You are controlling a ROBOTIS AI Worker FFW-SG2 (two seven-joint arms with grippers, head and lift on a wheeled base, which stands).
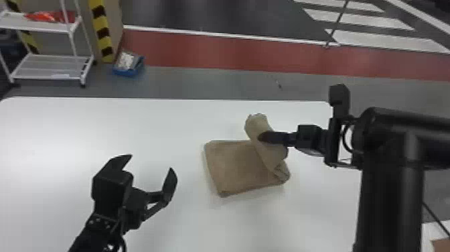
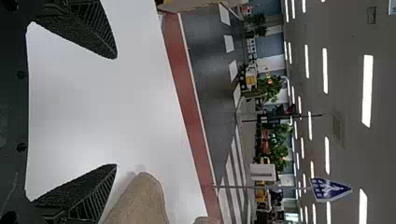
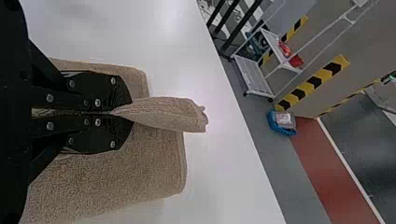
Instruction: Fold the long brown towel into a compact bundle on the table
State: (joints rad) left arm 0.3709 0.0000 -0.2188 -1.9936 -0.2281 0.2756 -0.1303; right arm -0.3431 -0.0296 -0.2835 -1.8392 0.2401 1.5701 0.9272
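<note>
In the head view, a white table [image 1: 67, 134], a shelf [image 1: 50, 67] far left beyond it; right of centre lies the towel [image 1: 237, 164], a fold raised in the right gripper [image 1: 263, 137]. Near left, the left gripper [image 1: 150, 162] gapes, empty. Left wrist view: 2 fingers [image 2: 88, 32] wide apart. Right wrist view: 2 fingers pinch the fold.

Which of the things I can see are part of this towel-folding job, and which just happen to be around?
Part of the job:
- brown towel
- right gripper, pinching the towel
- left gripper, open beside it
- white table

Just around:
- white shelf cart
- blue bin on the floor
- striped post
</note>
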